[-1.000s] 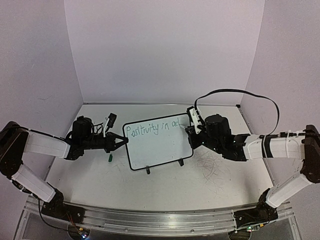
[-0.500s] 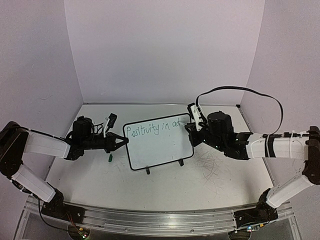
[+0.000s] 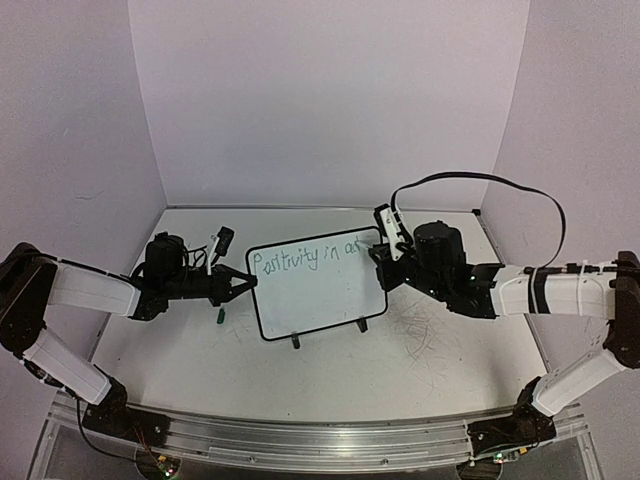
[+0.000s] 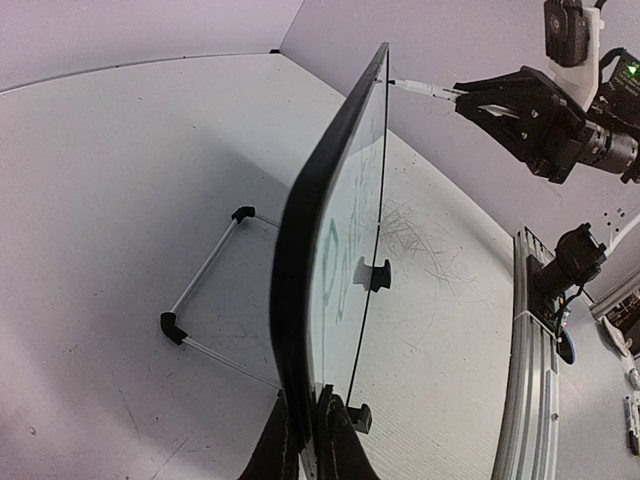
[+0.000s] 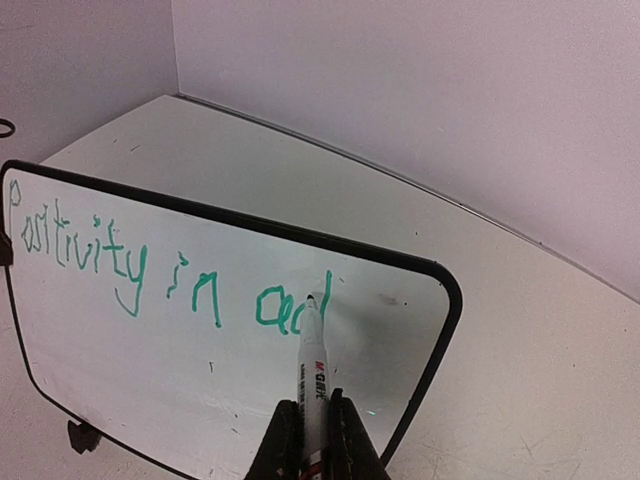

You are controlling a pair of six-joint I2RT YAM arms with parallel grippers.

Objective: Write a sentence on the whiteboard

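The whiteboard (image 3: pixel 318 300) stands tilted on its feet mid-table. My left gripper (image 3: pixel 248 283) is shut on its left edge; in the left wrist view the fingers (image 4: pixel 272 450) pinch the black rim (image 4: pixel 298 270). The sentence (image 3: pixel 305 257) runs along the top in green and reads "Positivity in ac" (image 5: pixel 130 270) plus an upright stroke. My right gripper (image 5: pixel 312 425) is shut on a white marker (image 5: pixel 314 365). The marker's tip touches the whiteboard (image 5: pixel 200 390) just left of that last stroke. From above, the right gripper (image 3: pixel 381 255) sits at the board's upper right corner.
A small green cap (image 3: pixel 219 318) lies on the table left of the board. Grey scribble marks (image 3: pixel 420 335) cover the tabletop to the right. The wire stand (image 4: pixel 205 300) props the board from behind. A black cable (image 3: pixel 480 183) loops above the right arm.
The right gripper has shifted slightly up and right along the text line, and the upright green stroke after "ac" was already there. The left arm and board have not moved.
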